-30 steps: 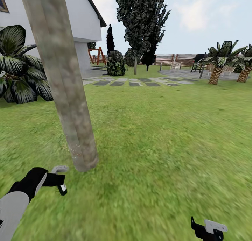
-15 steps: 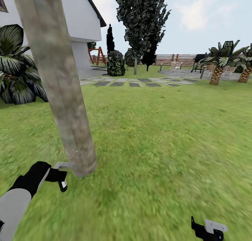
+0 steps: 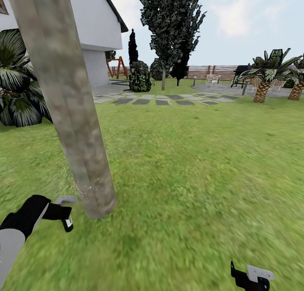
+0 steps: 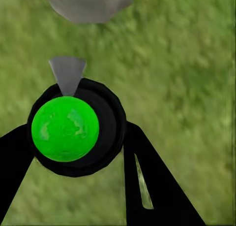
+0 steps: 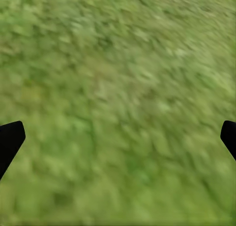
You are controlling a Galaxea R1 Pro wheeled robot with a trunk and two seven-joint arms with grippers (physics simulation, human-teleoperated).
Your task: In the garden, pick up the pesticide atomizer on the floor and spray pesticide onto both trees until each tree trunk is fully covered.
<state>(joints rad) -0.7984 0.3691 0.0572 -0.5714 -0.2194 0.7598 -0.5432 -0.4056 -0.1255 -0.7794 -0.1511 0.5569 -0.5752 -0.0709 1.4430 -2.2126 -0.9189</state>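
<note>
At the near left, the left hand [image 3: 63, 213] reaches toward the foot of a thick mottled grey-brown tree trunk [image 3: 69, 109] that leans up and out of the head view. In the left wrist view its two black fingers [image 4: 147, 181] are clenched on either side of the pesticide atomizer [image 4: 73, 127], a dark round body seen end-on with a bright green cap and a grey nozzle pointing at the grey base of the trunk [image 4: 88, 4]. A few pale specks sit on the bark low down, just beside the hand. Behind the trunk, a broad-leaved striped plant [image 3: 19, 92] stands against the white house [image 3: 95, 33]. Farther off, mid-scene, pale stone slabs [image 3: 162, 100] lie in the lawn [image 3: 190, 168] before a second tall tree [image 3: 169, 25] and a brown slat fence [image 3: 211, 71]. Palms [image 3: 264, 77] stand at the far right. At the near right, the right hand [image 3: 251, 278] hangs over bare grass; in its wrist view the black fingertips [image 5: 10, 140] sit at opposite edges, spread wide, grasping nothing.
</note>
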